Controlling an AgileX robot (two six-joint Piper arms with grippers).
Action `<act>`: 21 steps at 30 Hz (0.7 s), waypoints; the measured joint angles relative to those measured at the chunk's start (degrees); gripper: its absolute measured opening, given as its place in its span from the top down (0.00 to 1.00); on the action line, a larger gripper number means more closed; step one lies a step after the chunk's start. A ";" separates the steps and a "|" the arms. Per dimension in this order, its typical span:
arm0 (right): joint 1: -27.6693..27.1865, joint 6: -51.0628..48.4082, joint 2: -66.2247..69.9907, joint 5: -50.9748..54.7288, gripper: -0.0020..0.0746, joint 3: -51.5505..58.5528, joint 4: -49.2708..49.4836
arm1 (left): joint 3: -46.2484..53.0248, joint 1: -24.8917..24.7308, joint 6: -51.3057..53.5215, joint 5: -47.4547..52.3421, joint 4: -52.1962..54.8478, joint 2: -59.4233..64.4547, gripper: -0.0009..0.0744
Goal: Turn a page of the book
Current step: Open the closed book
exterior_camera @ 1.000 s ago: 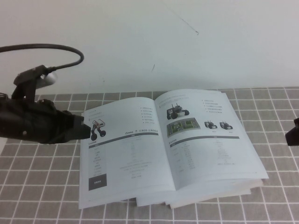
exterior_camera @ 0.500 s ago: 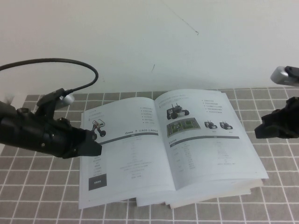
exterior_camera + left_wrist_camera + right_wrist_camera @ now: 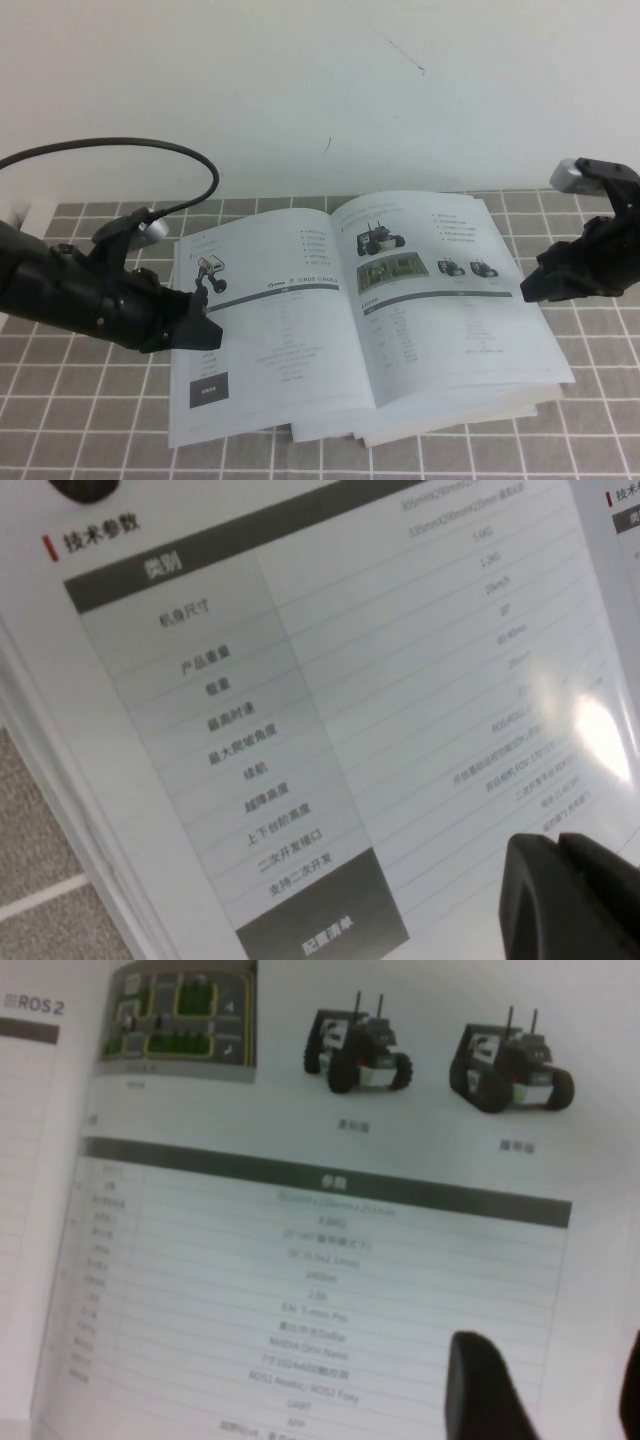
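Your book (image 3: 340, 320) lies open on the desk (image 3: 80, 400). Left hand (image 3: 205, 332) at 9 o'clock edge, fingers closed. Right hand (image 3: 530, 288) over the page (image 3: 450, 300) at 3 o'clock, fingers parted.

Close over the book (image 3: 330, 680), open flat, its left-hand leaf filling nearly the whole frame. Near one corner, a red tick beside a bold black heading; under it a dark grey header bar with white characters. Below that, a table of pale grey and white rows, labels in one column, small faint figures in the other. At the table's foot, a dark grey box with white lettering. Bright glare across the glossy paper. Black tip of the left end effector (image 3: 570, 895) low in one corner, over the sheet; fingers pressed together. Grey checked desk (image 3: 50, 880) beyond the book's edge.
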 joint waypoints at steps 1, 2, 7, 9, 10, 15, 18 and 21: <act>0.00 0.00 0.32 0.00 0.58 0.00 -0.24 | 0.00 0.00 0.44 -0.25 0.00 0.00 0.99; 0.00 0.00 0.77 0.00 0.58 0.00 -0.46 | 0.00 0.00 0.55 -0.40 0.00 0.12 0.99; 0.00 -0.22 3.05 0.00 0.58 0.00 -0.95 | -0.04 0.00 0.69 -0.53 0.00 1.92 0.99; 0.00 -0.80 3.83 0.00 0.58 0.00 -0.95 | -0.04 0.00 0.69 -0.53 0.00 2.64 0.99; 0.00 -0.95 4.23 0.00 0.58 0.00 -0.95 | -0.04 0.00 0.69 -0.53 0.00 2.94 0.99; 0.00 -1.71 5.89 0.00 0.58 0.00 -0.95 | -0.04 0.00 0.69 -0.53 -0.44 4.49 0.99; 0.00 -2.08 7.03 -0.11 0.58 0.00 -0.95 | -0.04 0.00 0.69 -0.53 -1.03 5.24 0.99; 0.00 -2.84 7.69 -0.11 0.58 -0.31 0.07 | -0.04 0.00 0.69 -0.53 -1.54 5.72 0.99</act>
